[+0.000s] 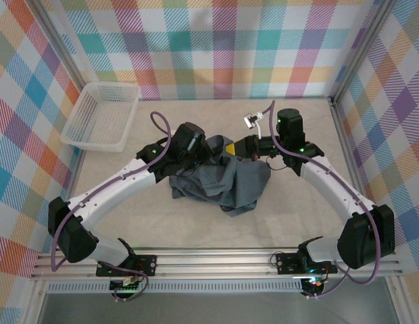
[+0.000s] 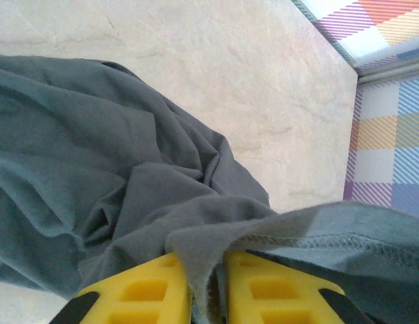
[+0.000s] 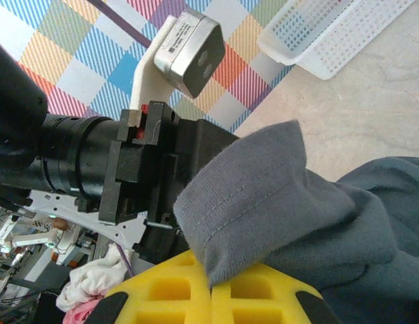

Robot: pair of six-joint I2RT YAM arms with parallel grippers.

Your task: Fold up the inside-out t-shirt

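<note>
You are looking down at a pale, stone-patterned table (image 1: 196, 226) that is sitting inside bright plaid walls (image 1: 223, 47), with an aluminium rail (image 1: 216, 260) running along the near edge where both arms are bolted. A white mesh basket (image 1: 94, 143) is resting at the far left corner, well apart from the cloth.

The inside-out t-shirt (image 1: 226, 185) is lying crumpled near the middle of the table, between the two wrists, with its right side bunching up toward the right arm.

From the left wrist you are seeing the left gripper (image 2: 206, 270) pinching a stitched edge of the dark grey fabric, which is passing down between its yellow fingers (image 2: 145, 290) (only a narrow slot is showing). From the right wrist, the right gripper (image 3: 211, 278) is pressing its yellow fingers together at a hemmed fold, and the cloth is draping over their tips.

In the overhead view the left wrist is covering its grip, so you cannot be reading its jaws there. Folds are hiding the shirt's shape, so you cannot tell sleeve from hem or collar. Beyond the frame, in the right wrist view, blurred white and pink cloth (image 3: 94, 287) is lying cut off at the lower left.
</note>
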